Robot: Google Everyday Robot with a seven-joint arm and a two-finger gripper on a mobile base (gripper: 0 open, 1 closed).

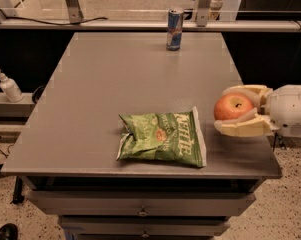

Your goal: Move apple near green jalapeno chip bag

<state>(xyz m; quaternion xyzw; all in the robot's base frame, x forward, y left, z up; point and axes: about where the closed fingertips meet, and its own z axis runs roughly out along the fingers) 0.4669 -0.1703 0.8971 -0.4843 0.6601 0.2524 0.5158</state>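
The apple is round and red-orange with a yellowish patch. It sits between the cream fingers of my gripper, which reaches in from the right edge and is shut on it, low over the table's right side. The green jalapeno chip bag lies flat near the table's front edge, its white edge a short gap to the left of the apple.
A blue and silver drink can stands at the far middle of the grey table. A white pump bottle stands on a ledge to the left, off the table. Drawers sit below the front edge.
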